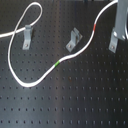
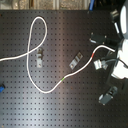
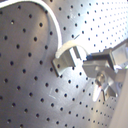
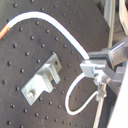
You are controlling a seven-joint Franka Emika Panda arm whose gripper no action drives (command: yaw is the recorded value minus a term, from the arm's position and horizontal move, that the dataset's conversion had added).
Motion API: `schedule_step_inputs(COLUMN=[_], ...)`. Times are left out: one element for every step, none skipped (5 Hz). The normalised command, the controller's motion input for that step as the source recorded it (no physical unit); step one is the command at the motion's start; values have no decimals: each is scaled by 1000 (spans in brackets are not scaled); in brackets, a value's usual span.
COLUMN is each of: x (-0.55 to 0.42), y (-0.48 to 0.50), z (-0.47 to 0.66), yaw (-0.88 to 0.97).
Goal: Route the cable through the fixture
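A black perforated desk (image 1: 75, 105) carries everything. In the first exterior view the fixture (image 1: 74, 39) sits slanted near the middle, its pale angled face turned up. An upright grey bracket (image 1: 27, 35) stands toward the first exterior view's left, and a second bracket (image 1: 115, 41) stands near the first exterior view's right edge, below the robot arm (image 1: 121, 17).

The cable (image 1: 30, 82) is a thin white cord. It comes in from the first exterior view's left edge, loops up and around the left bracket, sweeps down into a wide curve, then rises past a green band (image 1: 58, 63) and runs just beside the fixture on its right, apart from it, not through it. A red band (image 1: 94, 26) lies farther along, before the cord climbs toward the arm.

In the second exterior view the end effector (image 2: 101, 63) sits at the second exterior view's right, with the cable's red-banded stretch reaching it. In the second wrist view the cord (image 4: 42, 19) arcs to the grey fingers (image 4: 92, 67), which appear closed on it.

Open desk spreads wide below the cable curve.
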Motion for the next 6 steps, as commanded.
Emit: schedule_step_inputs(x=[231,317,304,264,174,140], y=[19,12,-24,-25,155,367], z=[2,74,56,3,5,8], yaw=[643,560,560,526,363,0])
